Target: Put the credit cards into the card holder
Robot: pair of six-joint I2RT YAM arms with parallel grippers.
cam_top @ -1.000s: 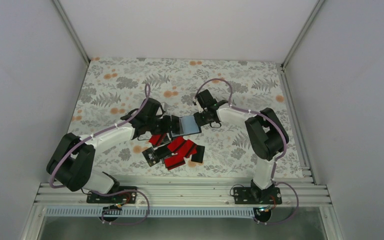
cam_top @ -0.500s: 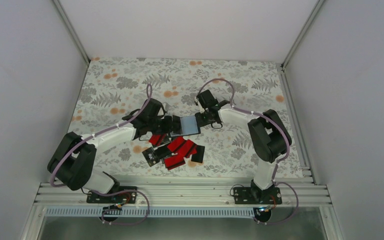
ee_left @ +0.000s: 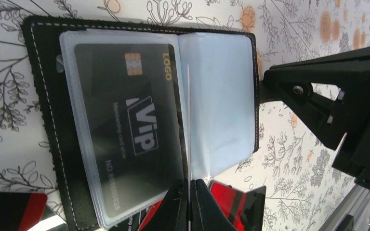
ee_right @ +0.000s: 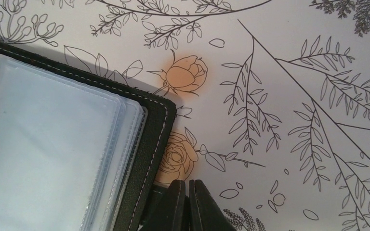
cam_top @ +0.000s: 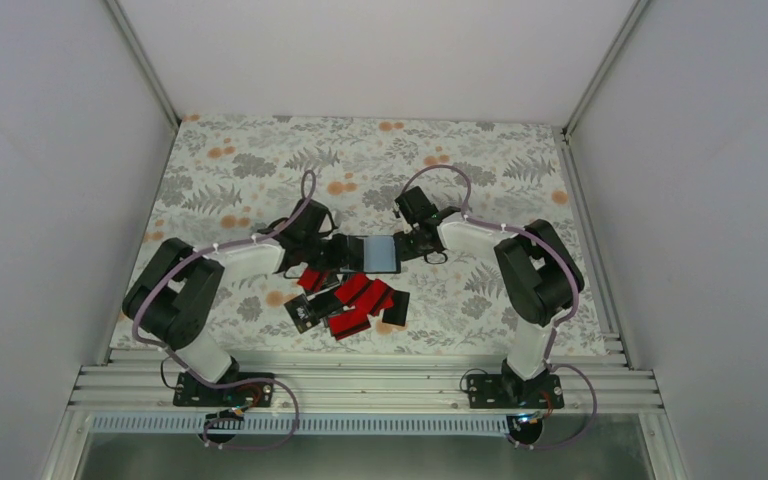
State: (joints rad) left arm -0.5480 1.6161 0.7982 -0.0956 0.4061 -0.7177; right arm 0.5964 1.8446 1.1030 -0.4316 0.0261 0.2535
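Observation:
The card holder lies open on the flowered cloth, its light blue-grey sleeves facing up. A black VIP card sits inside the left-hand sleeve. My left gripper is shut on the edge of one clear sleeve page, which stands up between the two halves. My right gripper is shut, its tips down beside the holder's black stitched edge; the holder's dark closure tab shows between them. Loose red and black credit cards lie heaped just in front of the holder. One red card shows next to my left fingers.
Aluminium rails run along the near edge, and white walls close in the cloth on three sides. The far half of the flowered cloth holds no objects. Another red and black card lies at the holder's near-left corner.
My right gripper has closed from slightly open. The left arm's elbow has swung forward and right while its gripper keeps hold of the sleeve. The holder now lies a little flatter.

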